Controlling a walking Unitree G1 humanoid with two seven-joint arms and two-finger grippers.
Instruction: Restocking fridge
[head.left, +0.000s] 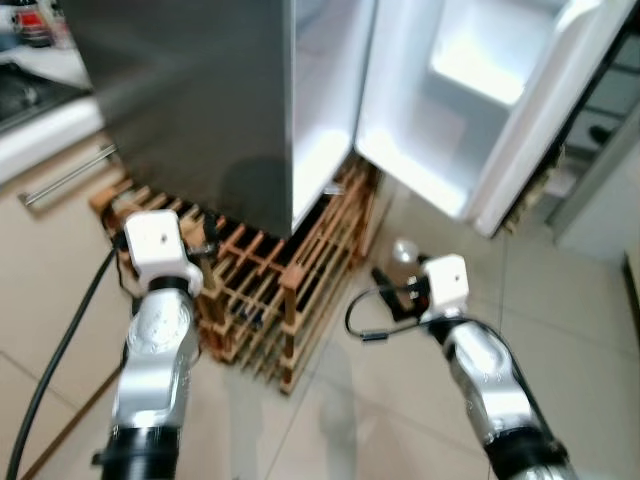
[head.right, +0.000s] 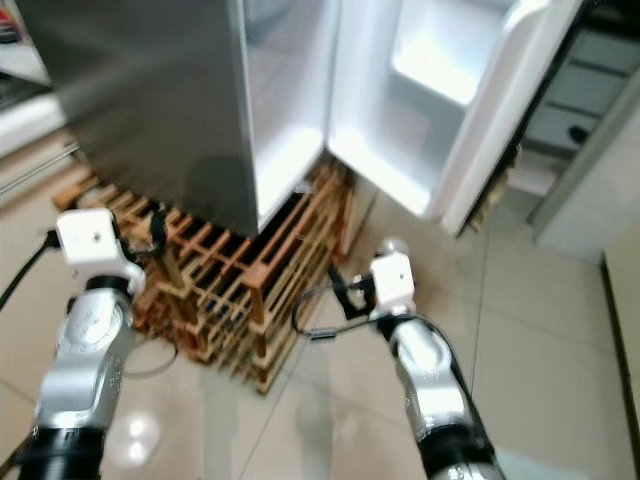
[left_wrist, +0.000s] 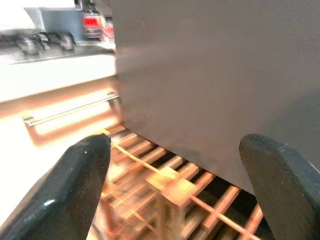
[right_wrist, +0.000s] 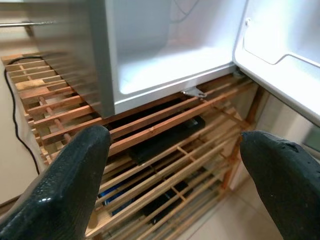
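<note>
The fridge (head.left: 200, 100) stands ahead with its grey side towards me. Its door (head.left: 480, 110) is swung wide to the right, and the white inside (head.left: 320, 90) looks bare where I can see it. It rests on a wooden slatted rack (head.left: 270, 290). My left arm (head.left: 155, 340) reaches towards the rack's left corner, where the left gripper (left_wrist: 175, 147) is open with nothing between its fingers. My right arm (head.left: 480, 370) is low, in front of the doorway. The right gripper (right_wrist: 175, 137) is open and empty, facing the fridge's bottom edge and the rack.
A kitchen counter with a long metal drawer handle (head.left: 65, 175) runs along the left. A black cable (head.left: 60, 350) trails over the tiled floor (head.left: 330, 420) by my left arm. Dark items (right_wrist: 165, 140) lie inside the rack. A grey cabinet (head.left: 610, 110) stands behind the open door.
</note>
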